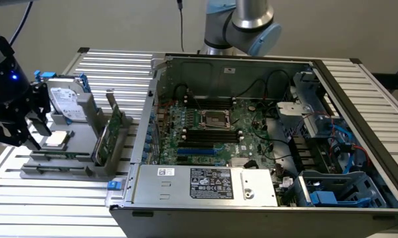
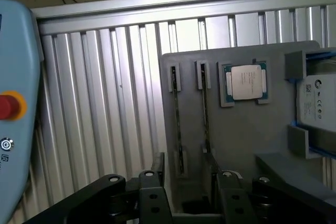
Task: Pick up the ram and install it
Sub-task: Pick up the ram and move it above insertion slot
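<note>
Two ram sticks stand on edge in parallel slots of the grey parts holder [image 2: 247, 135]. One ram stick [image 2: 177, 124] runs into the gap between my fingers; the other [image 2: 205, 114] lies beside one finger [image 2: 212, 163]. My gripper [image 2: 185, 174] hovers above the holder's end, open, with nothing held. In the exterior view the gripper [image 1: 19, 141] hangs at the far left over the holder [image 1: 60, 171], where the ram [image 1: 56, 155] shows as thin strips. The motherboard's black memory slots [image 1: 212, 135] sit inside the open computer case [image 1: 357, 104].
The holder also carries a CPU chip [image 2: 244, 82], a silver hard drive with blue rails [image 1: 68, 101] and an upright green expansion card [image 1: 109, 139]. A teach pendant with a red button [image 2: 13, 106] lies on the slatted table [image 2: 105, 103]. The arm's base [image 1: 242, 22] stands behind the case.
</note>
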